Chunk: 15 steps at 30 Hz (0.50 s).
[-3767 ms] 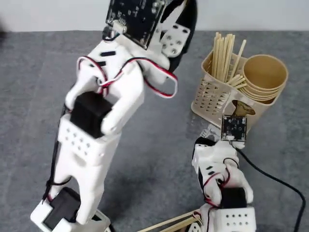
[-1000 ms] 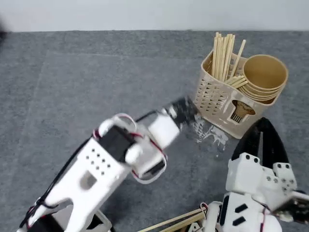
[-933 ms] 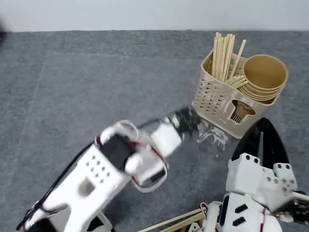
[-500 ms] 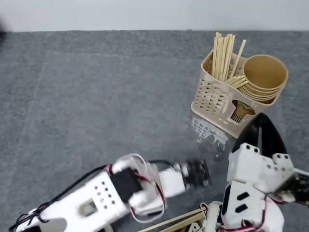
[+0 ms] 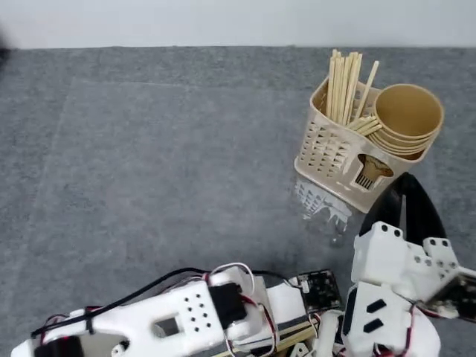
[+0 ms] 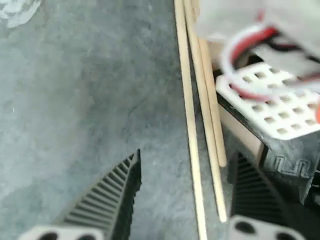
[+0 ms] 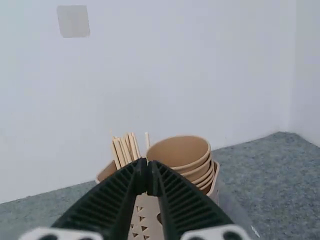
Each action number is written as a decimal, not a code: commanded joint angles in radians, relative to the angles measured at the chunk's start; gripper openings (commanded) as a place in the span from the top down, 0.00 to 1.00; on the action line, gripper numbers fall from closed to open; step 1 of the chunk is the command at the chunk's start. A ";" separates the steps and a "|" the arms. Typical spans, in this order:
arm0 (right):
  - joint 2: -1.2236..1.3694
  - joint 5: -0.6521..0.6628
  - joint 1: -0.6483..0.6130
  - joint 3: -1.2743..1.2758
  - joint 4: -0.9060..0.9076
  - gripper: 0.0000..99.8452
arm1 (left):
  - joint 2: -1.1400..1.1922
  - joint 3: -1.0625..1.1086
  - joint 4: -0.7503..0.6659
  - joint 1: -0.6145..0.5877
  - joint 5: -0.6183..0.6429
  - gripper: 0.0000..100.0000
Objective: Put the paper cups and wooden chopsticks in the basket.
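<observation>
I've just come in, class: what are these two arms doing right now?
The left gripper hangs open over loose wooden chopsticks lying on the table. The right gripper is shut and empty, raised facing the basket, which already holds stacked paper cups and a bundle of chopsticks.

High view: fixed, steeply down over table [image 5: 149,186]. Left wrist: close to table, facing down. Right wrist: level, facing basket [image 7: 106,172], which high view shares.
</observation>
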 commanded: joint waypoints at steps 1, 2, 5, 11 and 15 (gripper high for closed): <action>0.036 -0.008 0.007 -0.046 0.005 0.99 | 0.058 -0.013 -0.034 0.035 0.017 0.72; 0.036 -0.008 0.007 -0.044 0.005 0.99 | 0.074 -0.019 -0.037 0.046 0.017 0.72; 0.036 -0.008 0.007 -0.044 0.005 0.99 | 0.112 -0.047 -0.032 0.055 0.017 0.72; 0.033 -0.008 0.005 -0.044 0.005 0.99 | 0.180 -0.059 -0.058 0.057 0.018 0.72; 0.030 -0.008 0.005 -0.044 0.005 0.99 | 0.249 -0.104 -0.051 0.052 0.077 0.72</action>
